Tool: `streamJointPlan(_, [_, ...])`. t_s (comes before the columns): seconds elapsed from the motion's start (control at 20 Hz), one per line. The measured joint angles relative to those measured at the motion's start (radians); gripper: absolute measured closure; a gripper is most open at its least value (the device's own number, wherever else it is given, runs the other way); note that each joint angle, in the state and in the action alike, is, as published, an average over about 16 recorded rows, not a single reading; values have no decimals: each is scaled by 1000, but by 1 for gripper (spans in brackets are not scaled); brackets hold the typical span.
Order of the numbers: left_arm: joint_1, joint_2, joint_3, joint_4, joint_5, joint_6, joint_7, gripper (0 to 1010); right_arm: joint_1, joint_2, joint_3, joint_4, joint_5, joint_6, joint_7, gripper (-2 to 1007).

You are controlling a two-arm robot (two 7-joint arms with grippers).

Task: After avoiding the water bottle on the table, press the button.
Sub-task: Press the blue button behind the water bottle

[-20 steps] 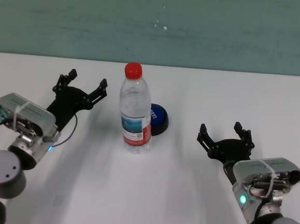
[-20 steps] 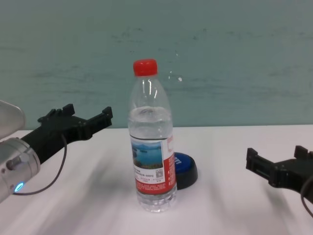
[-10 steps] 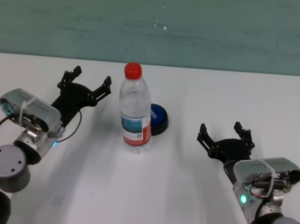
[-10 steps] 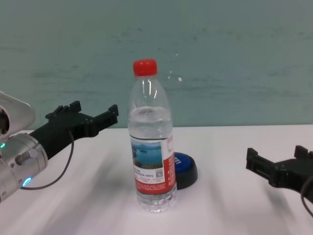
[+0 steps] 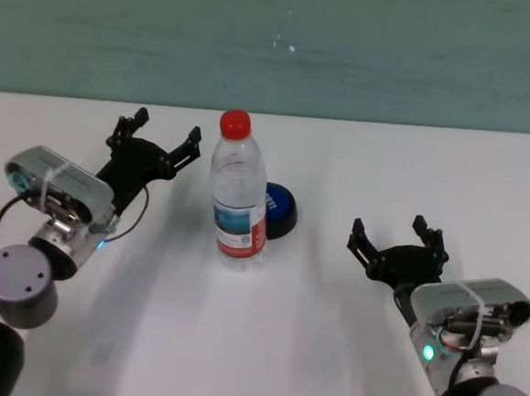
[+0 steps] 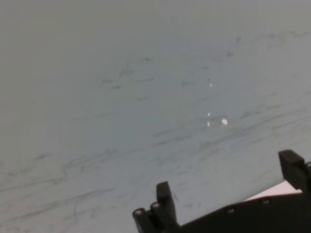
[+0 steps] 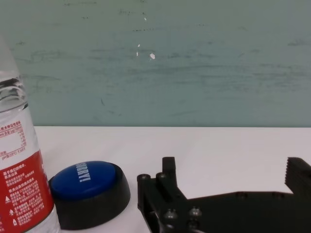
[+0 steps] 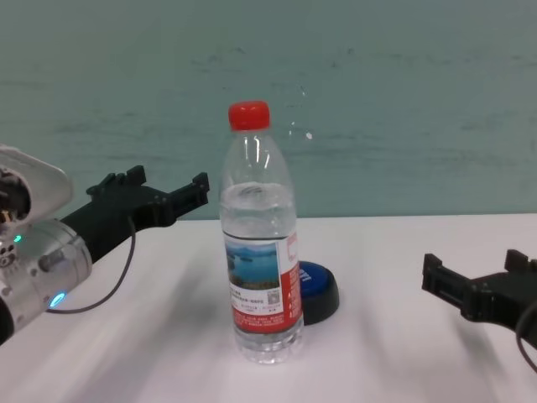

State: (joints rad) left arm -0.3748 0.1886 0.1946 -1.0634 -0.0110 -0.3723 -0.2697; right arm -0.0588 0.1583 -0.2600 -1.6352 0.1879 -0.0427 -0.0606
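The water bottle stands upright mid-table, with a red cap and a lake label; it also shows in the chest view and the right wrist view. The blue button sits just behind it to the right, and shows in the chest view and the right wrist view. My left gripper is open and empty, raised left of the bottle's upper part and apart from it. My right gripper is open and empty, low over the table to the right of the button.
The white table ends at a teal wall behind. The left wrist view shows mostly that wall past the open left gripper.
My left gripper has moved forward and rightward, closer to the bottle, staying open. The right arm, bottle and button have not moved.
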Motion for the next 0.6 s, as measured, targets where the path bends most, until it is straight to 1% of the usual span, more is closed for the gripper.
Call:
streamJointPlan(0.3, [-19, -10, 10, 17, 8, -6, 3, 0, 0, 0, 0, 0, 0, 0, 0, 1])
streamJointPlan(0.6, [-26, -18, 19, 21, 12, -8, 3, 0, 0, 0, 0, 0, 0, 0, 0, 1])
